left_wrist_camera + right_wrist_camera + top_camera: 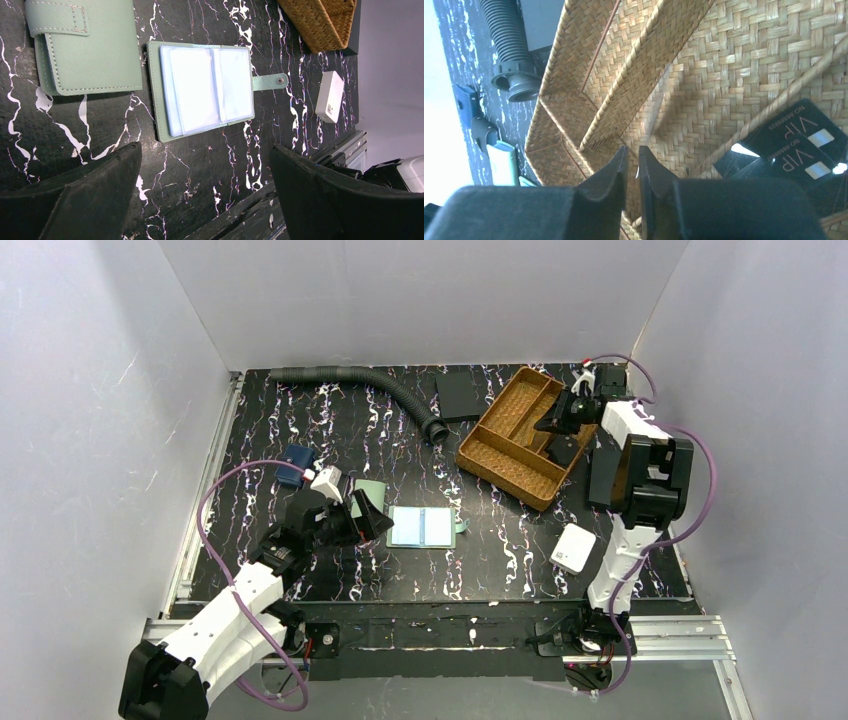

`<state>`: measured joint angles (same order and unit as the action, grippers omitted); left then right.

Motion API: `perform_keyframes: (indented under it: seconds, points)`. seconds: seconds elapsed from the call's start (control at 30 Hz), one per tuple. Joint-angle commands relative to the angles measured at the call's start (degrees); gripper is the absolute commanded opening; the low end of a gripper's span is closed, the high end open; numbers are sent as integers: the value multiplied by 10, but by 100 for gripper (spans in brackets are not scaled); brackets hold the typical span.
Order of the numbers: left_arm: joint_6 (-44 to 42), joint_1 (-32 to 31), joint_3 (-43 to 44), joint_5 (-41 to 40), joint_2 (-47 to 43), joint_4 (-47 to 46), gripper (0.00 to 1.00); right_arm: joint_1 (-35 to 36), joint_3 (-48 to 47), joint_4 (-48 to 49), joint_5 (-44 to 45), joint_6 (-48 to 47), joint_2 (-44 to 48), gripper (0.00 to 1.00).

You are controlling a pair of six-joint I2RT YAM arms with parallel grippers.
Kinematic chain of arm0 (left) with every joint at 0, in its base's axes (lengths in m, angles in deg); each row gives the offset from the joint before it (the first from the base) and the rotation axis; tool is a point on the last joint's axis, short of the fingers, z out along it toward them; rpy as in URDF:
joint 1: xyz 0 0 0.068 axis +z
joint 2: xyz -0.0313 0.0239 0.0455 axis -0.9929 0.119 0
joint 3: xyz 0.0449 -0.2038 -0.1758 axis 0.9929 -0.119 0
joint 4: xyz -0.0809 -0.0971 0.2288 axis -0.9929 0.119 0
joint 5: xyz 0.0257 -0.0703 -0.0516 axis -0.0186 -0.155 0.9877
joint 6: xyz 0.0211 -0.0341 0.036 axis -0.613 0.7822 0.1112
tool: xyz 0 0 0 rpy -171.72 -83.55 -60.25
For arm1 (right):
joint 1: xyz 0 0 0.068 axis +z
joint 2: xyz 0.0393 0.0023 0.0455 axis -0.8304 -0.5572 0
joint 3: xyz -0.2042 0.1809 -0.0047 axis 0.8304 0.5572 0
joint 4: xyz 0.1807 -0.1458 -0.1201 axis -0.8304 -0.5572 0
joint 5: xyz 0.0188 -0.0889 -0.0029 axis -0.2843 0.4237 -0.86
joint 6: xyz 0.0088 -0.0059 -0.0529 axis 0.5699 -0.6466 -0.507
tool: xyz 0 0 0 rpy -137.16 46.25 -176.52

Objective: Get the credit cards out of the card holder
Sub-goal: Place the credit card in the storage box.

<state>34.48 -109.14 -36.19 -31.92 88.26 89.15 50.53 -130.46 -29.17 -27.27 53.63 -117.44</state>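
The card holder (423, 527) (205, 90) lies open on the black marbled table, its pale blue sleeves facing up and its snap tab pointing right. My left gripper (365, 520) (205, 147) hovers just beside it, open wide with nothing between the fingers. Two black credit cards (796, 145) marked VIP lie overlapped in the wicker tray (500, 440) (749, 60). My right gripper (556, 418) (633, 150) hangs over that tray. Its jaws stand a narrow gap apart, the weave shows through, and they hold nothing.
A second sage-green wallet (90, 50) (370, 490) lies shut beside the open one. A white box (573, 547) (330, 96) sits near the right arm's base. At the back are a corrugated hose (370, 385) and a black slab (458, 395). A navy pouch (294, 462) lies at the left.
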Motion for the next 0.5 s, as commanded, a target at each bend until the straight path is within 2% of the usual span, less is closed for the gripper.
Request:
perform_keyframes:
  seconds: [0.0,0.1,0.3,0.4,0.47]
  points:
    - [-3,3,2,3,-5,-8,98,10,-56,-29,29,-27,-22,25]
    - [-4,3,7,3,-5,-4,98,17,-84,-55,50,-49,-28,33]
    - [-8,3,10,0,-19,11,98,10,-109,-88,121,-106,14,36]
    - [-10,3,10,1,-22,15,98,1,-98,-89,106,-129,53,38]
    - [-6,3,10,6,-23,13,98,-1,-89,-97,62,-161,80,41]
